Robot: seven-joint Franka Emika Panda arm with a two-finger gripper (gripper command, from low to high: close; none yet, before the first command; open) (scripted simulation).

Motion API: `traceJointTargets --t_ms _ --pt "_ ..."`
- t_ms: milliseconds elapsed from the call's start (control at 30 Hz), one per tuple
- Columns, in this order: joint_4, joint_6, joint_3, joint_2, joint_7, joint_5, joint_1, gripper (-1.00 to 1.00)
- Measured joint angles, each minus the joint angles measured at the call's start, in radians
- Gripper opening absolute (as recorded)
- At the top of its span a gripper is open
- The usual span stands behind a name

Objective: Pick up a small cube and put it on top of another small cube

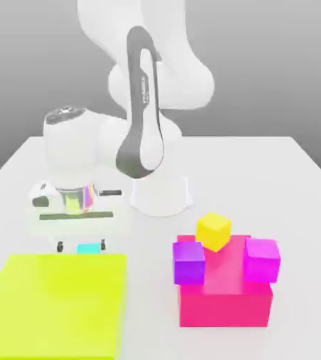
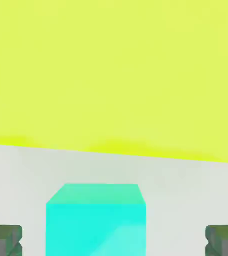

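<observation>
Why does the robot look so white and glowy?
Exterior view: the light is so bright that the arm washes out, its edges fading into the pale table; hand view: the cyan cube has a paler patch on one side.

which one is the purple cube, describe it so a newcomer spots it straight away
Find the big pinkish-red block toward the exterior view's right. Among the three small cubes around its top, the purple one is nearest the exterior view's left. Its deep violet differs from the yellow cube and the brighter magenta one.
</observation>
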Motion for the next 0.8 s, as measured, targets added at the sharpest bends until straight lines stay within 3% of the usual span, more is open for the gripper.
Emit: traceJointTargets --t_ms 267,300,533,800 --pt "0.013 0.110 0.242 0.124 -0.074 0.110 -0.206 0.00" --pt "0.013 0.117 0.253 0.133 -0.074 0.112 -0.216 -1.00" --pt "0.013 0.115 0.253 0.131 -0.072 0.109 -0.217 -1.00" --pt "0.001 0.016 0.074 0.016 0.013 -0.018 -0.079 -1.00"
